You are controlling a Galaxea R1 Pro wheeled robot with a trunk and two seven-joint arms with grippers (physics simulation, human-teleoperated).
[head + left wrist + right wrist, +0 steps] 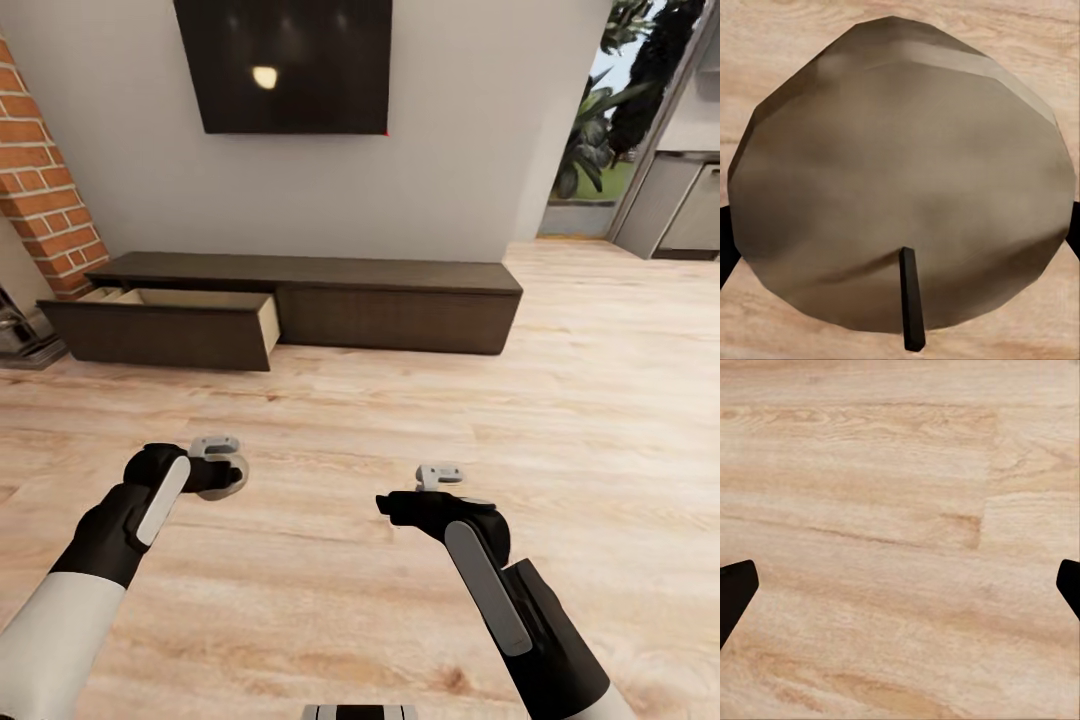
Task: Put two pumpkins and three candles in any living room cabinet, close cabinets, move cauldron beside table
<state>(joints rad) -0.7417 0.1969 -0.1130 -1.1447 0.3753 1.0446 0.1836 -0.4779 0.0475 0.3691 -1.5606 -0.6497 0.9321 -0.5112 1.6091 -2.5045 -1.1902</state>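
The left gripper (222,470) is held low over the wooden floor (330,590), forearm angled inward, and is clamped on a candle (900,180); in the left wrist view the candle's tan top and dark wick (910,300) are seen close up, with dark fingertips (726,240) at both sides. The right gripper (400,505) is held level with it, well apart, elbow bent; its fingers (735,592) are spread wide with bare floor between them.

No writing can be read anywhere.

Ahead, the cabinet (400,300) is set against the wall under a dark screen (285,65). Its left drawer (170,325) is pulled out beside the brick column (45,200), pale inside; what lies in it cannot be told. Open floor lies between grippers and cabinet.
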